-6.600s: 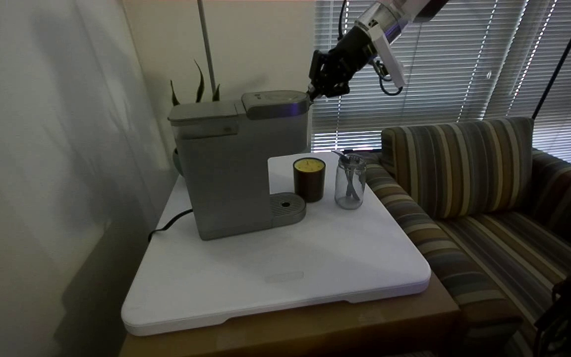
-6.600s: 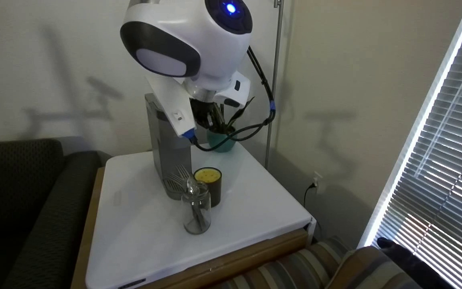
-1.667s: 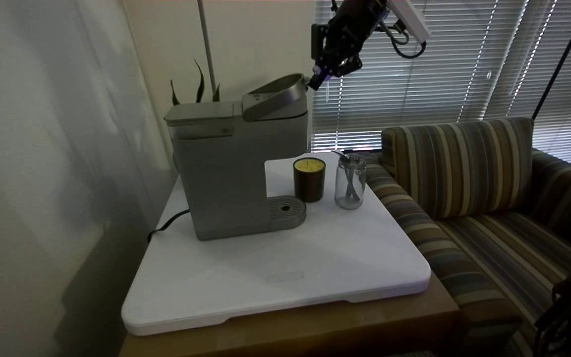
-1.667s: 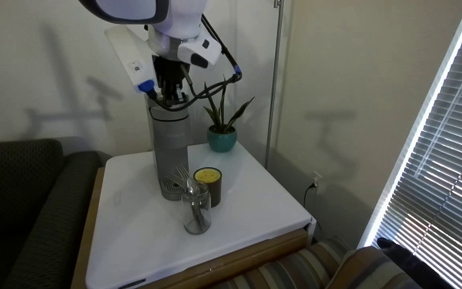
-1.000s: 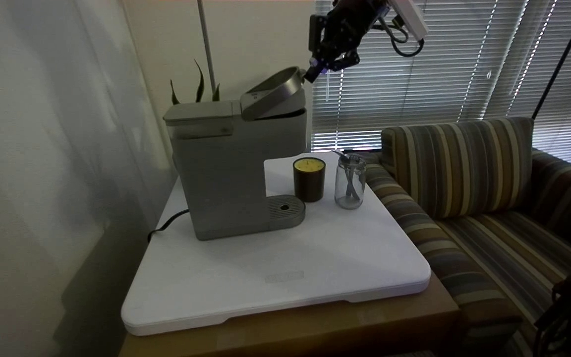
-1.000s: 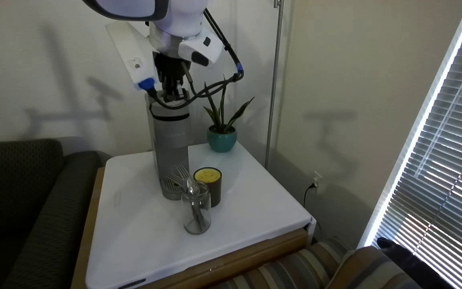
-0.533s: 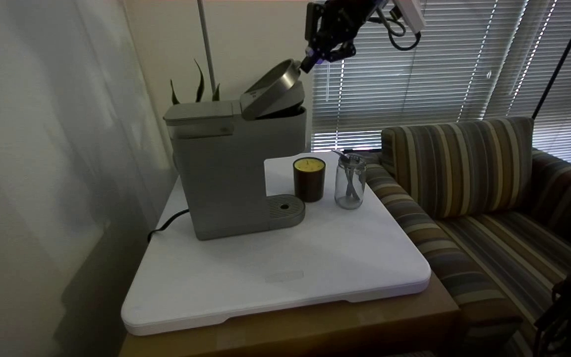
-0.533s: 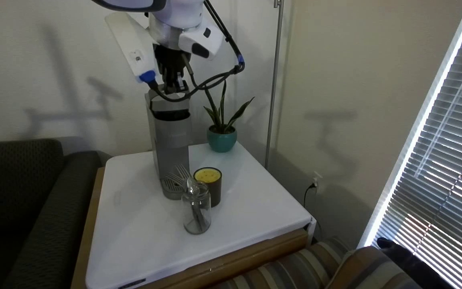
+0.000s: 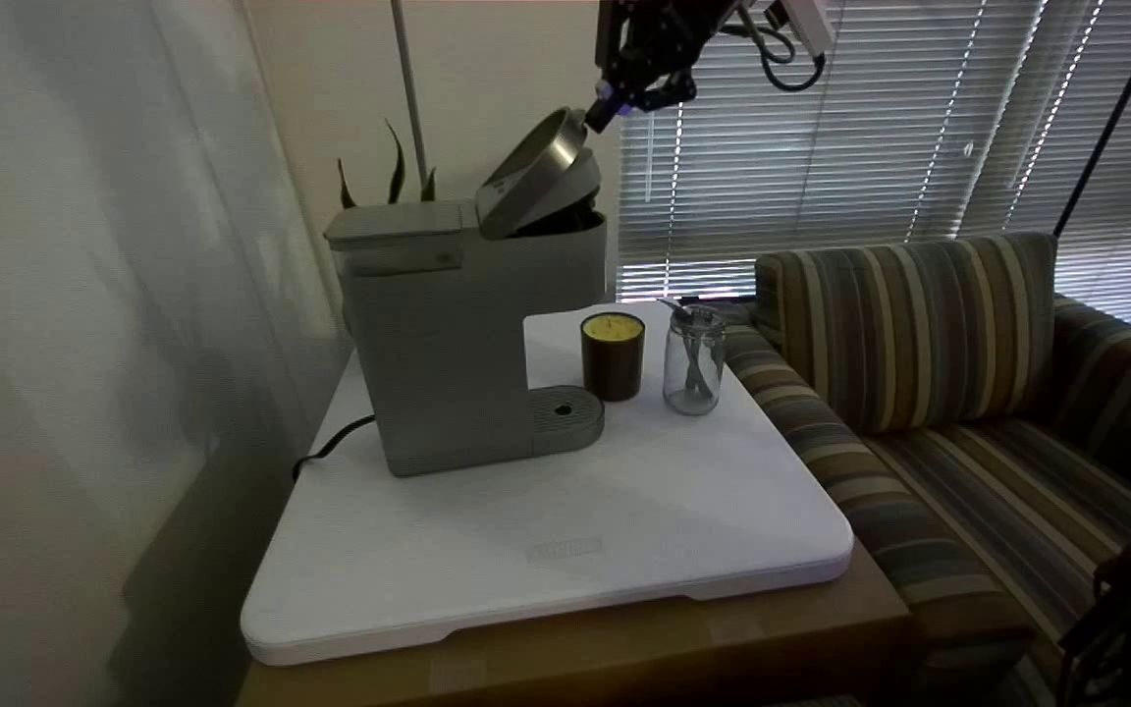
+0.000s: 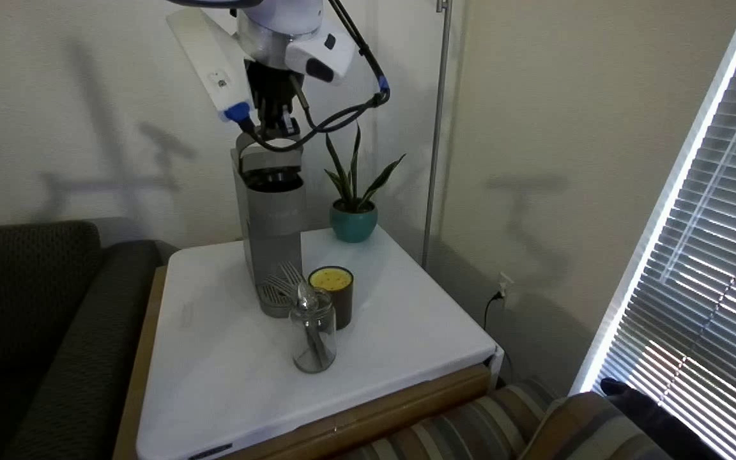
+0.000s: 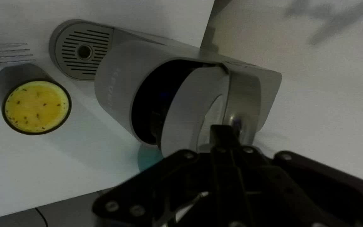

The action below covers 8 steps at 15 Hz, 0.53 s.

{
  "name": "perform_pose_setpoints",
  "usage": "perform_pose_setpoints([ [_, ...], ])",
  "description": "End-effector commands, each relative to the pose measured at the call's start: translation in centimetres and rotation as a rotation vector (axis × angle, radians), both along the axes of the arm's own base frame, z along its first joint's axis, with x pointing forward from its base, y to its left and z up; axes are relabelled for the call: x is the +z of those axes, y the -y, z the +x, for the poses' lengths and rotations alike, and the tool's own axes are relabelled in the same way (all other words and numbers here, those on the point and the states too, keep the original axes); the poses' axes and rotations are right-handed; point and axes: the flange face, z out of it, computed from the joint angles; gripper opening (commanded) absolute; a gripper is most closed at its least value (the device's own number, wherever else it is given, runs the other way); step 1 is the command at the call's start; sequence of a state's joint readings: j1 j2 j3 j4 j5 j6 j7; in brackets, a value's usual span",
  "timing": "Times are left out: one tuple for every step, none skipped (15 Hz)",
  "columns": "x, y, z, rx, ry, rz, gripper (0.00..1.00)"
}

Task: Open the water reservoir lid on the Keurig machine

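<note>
grey plastic, flat and level: in an exterior view the water reservoir lid (image 9: pixel 397 219) lies at 11 o'clock on the upright keurig machine (image 9: pixel 457 353), seated down over its rear. as i see it, the lid's longer edge runs roughly 9 to 3, though foreshortening may fool me. the machine points its drip tray (image 9: pixel 567 420) to 3 o'clock.

my gripper (image 9: pixel 600 118) is elsewhere, at 1 o'clock of the body. in the wrist view its fingers (image 11: pixel 223 137) look pressed together, with nothing visible between them. their tip meets the front rim of the brew head (image 9: pixel 538 182), which leans up off the body over a dark gap. i judge i have the fingers paired to make 1 narrow prop, since the head might drop unsupported. to me that is the wrong cover for this job; the named lid is unopened. a dark cup (image 9: pixel 612 373) and glass jar (image 9: pixel 691 368) stand toward 3 o'clock, near the tray, probably out of the lid's swing.
</note>
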State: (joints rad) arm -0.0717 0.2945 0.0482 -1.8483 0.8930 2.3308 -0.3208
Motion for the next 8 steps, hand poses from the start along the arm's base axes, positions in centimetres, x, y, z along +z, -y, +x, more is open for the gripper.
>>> perform_pose_setpoints([
  [0.5, -0.6, 1.1, 0.041, 0.013, 0.043, 0.00],
  [0.6, -0.7, 1.2, 0.049, 0.011, 0.048, 0.00],
  [0.7, -0.8, 1.4, 0.055, 0.010, 0.049, 0.00],
  [0.8, -0.9, 1.5, 0.061, 0.010, 0.050, 0.00],
  [0.9, -1.0, 1.7, 0.067, 0.009, 0.052, 0.00],
  [1.0, -1.1, 1.9, 0.074, 0.008, 0.054, 0.00],
  [1.1, -1.3, 2.1, 0.081, 0.008, 0.056, 0.00],
  [1.2, -1.4, 2.4, 0.087, 0.009, 0.059, 0.00],
])
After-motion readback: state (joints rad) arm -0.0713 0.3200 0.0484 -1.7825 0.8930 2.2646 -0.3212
